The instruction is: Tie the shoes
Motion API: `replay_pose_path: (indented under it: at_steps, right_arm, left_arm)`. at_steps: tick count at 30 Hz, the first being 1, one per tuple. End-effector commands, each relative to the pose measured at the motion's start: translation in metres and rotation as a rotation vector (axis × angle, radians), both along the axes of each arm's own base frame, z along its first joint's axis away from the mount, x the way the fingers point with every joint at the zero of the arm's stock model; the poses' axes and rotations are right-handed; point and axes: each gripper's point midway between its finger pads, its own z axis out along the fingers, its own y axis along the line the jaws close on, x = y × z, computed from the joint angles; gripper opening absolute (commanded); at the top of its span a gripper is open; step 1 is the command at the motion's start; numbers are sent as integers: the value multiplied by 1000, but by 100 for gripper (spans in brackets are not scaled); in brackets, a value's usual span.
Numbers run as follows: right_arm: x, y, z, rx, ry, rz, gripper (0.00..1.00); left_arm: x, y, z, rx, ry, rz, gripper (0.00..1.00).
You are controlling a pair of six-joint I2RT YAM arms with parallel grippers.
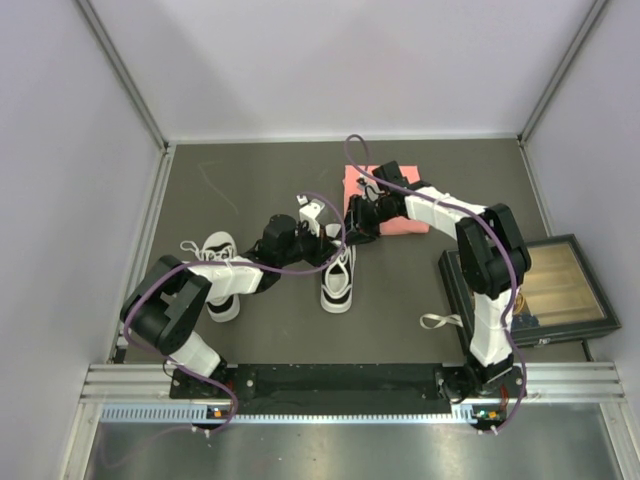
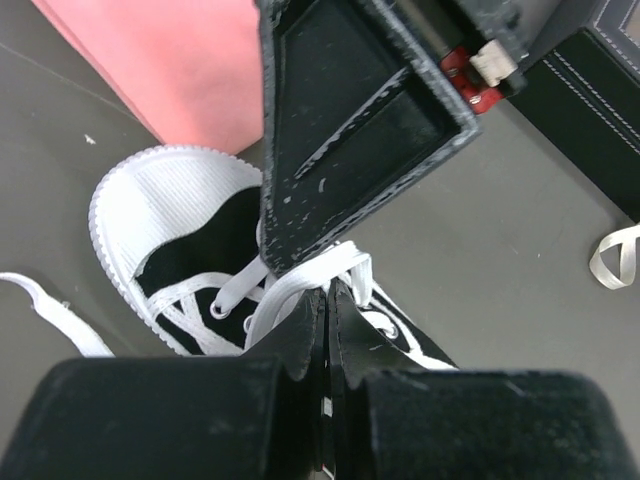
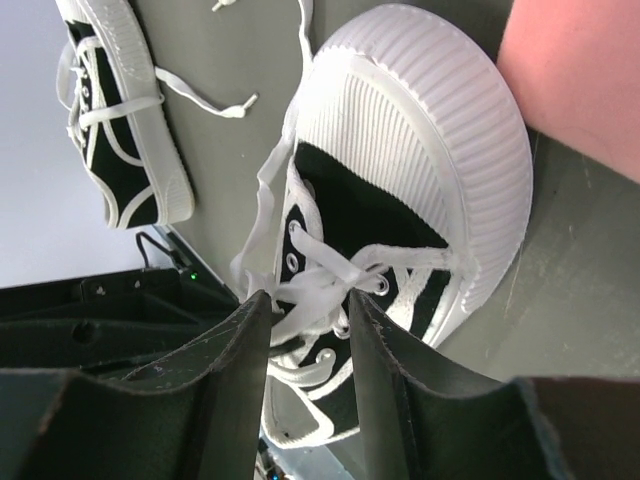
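grey table, pink pad beside shoe, box

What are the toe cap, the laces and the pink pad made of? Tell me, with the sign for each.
Toe cap: probably rubber, matte white, with fine moulded ribs.
Laces: flat woven fabric, likely cotton or polyester; they lie limp and fold.
Pink pad: soft matte surface, perhaps foam or cloth; cannot tell which.

The shoe has a ribbed, matt rubber toe cap (laces flat woven cloth); the tabletop looks smooth, matt.
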Motion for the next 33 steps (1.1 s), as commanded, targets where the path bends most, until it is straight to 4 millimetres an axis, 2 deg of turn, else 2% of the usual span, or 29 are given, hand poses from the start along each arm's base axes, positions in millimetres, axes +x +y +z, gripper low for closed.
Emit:
replay_pose_path:
  at_steps: [1, 5, 8, 9, 11, 12, 16, 20, 21, 22, 30, 33]
  right_arm:
    - [7, 16, 16, 63, -38, 19, 37]
    - [7, 17, 16, 72, -33, 21, 36]
    - [8, 17, 18, 79, -36, 18, 26]
    - [7, 17, 18, 82, -36, 20, 17]
    - [6, 17, 19, 81, -40, 20, 9]
    - [7, 17, 20, 80, -47, 20, 0]
    - [8, 13, 23, 62, -76, 9, 0]
    - [13, 8, 27, 38, -128, -19, 0]
    - [14, 7, 31, 37, -144, -24, 0]
    - [16, 7, 32, 37, -157, -31, 0]
    - [24, 2, 42, 21, -219, -71, 0]
    - [27, 1, 49, 20, -249, -85, 0]
  left_arm:
    - [4, -12, 23, -52, -93, -60, 0]
    - [2, -15, 27, -63, -106, -77, 0]
    - [3, -15, 25, -57, -110, -78, 0]
    - [3, -15, 24, -53, -111, -79, 0]
    - [4, -14, 24, -48, -111, -77, 0]
    - [3, -14, 24, -46, -115, -80, 0]
    - [-1, -9, 22, -16, -114, -90, 3]
    - [-9, -2, 23, 15, -116, -101, 18]
    - [-11, -1, 28, 17, -138, -113, 27]
    - [-13, 3, 26, 25, -135, -113, 30]
    - [-32, 22, 36, 67, -138, -118, 50]
    - [-28, 37, 43, 83, -135, -74, 56]
